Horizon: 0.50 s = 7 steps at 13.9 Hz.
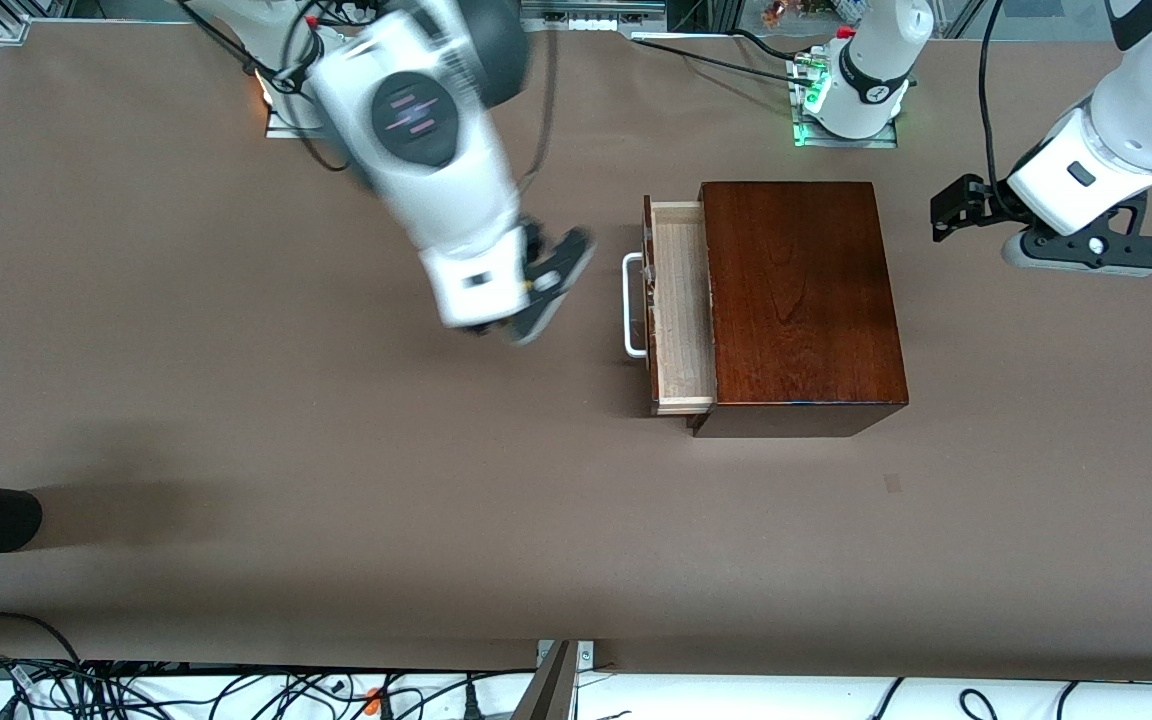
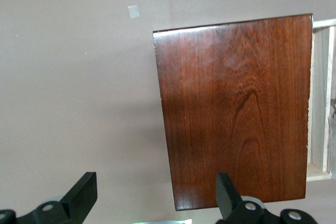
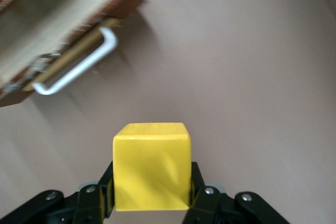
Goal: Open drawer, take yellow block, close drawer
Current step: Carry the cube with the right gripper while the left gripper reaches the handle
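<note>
No legible txt or labels.

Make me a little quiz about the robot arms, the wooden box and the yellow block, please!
1. True or false: the drawer is pulled out of the wooden box.
2. What is the right gripper holding?
A. the white handle
B. the yellow block
C. nothing
3. Fill in the gap: the left gripper hangs with its fingers ____ above the box's end toward the left arm.

Key
1. True: its pale inside shows, and the white handle points toward the right arm's end of the table.
2. B: the yellow block sits between its fingers, over bare table beside the drawer.
3. open; that arm is moving slowly.
</note>
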Each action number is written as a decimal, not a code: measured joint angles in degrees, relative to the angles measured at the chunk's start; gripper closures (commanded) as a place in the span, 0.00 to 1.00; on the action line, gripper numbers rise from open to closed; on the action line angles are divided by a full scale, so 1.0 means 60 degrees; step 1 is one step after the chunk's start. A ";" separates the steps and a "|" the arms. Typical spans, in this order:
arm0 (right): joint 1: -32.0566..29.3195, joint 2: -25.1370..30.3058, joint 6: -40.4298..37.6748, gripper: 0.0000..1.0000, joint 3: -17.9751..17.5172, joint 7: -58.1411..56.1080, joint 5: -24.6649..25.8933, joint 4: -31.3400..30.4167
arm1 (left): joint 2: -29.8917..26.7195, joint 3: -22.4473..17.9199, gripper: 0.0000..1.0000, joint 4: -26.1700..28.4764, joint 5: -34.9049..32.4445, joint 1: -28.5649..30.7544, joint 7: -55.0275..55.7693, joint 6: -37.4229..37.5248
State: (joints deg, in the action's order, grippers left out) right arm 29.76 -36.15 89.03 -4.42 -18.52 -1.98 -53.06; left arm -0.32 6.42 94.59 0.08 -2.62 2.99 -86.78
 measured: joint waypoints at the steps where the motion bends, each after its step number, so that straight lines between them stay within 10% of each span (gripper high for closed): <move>1: -0.0400 0.0166 -0.0100 1.00 0.0170 0.0065 -0.0030 -0.0069 | -0.0001 0.0043 0.00 -0.0001 0.0045 -0.0061 -0.0181 0.0102; 7: -0.2359 0.2292 0.1258 1.00 0.1831 0.0100 -0.0917 -0.4579 | 0.1328 0.1756 0.00 -0.0551 0.0658 -0.1190 -0.0532 0.0086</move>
State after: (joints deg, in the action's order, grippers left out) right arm 15.60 -22.40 96.58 6.57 -17.92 -7.48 -80.54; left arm 7.65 16.96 91.29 4.03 -9.76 -0.20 -86.27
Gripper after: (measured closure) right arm 0.445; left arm 0.000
